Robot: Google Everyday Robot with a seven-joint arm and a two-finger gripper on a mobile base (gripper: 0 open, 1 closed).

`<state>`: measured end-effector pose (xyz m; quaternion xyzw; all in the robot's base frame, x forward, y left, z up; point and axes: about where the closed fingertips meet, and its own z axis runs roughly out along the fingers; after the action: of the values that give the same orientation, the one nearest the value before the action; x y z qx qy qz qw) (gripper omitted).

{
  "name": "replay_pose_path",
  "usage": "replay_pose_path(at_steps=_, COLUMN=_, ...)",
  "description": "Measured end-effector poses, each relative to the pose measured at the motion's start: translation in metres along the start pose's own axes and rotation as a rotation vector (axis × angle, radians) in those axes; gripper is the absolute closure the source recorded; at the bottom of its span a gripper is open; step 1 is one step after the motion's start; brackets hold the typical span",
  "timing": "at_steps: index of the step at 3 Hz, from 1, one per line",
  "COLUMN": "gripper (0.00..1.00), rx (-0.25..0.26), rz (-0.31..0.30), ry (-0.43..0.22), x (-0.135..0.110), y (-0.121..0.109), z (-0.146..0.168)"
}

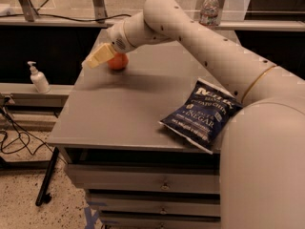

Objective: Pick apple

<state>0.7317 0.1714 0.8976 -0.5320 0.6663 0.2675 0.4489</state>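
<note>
The apple is small, round and red-orange. It sits on the grey table top near the far left. My gripper is at the end of the white arm that reaches in from the right. It is low over the table at the apple's left side and covers the apple's upper left part. I cannot tell whether it touches the apple.
A blue chip bag lies at the table's front right. A water bottle stands at the far back. A soap dispenser stands on a ledge to the left. Drawers are below the table top, and cables lie on the floor at left.
</note>
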Motion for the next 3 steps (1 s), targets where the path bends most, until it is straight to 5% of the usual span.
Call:
replay_pose_path(at_steps=2, gripper=0.0, rx=0.019, rz=0.021, ry=0.033, x=0.028, y=-0.005, z=-0.003)
replay_pose_path(at_steps=3, gripper=0.18, rx=0.03, rz=0.029, ry=0.05, x=0.043, y=-0.008, z=-0.006)
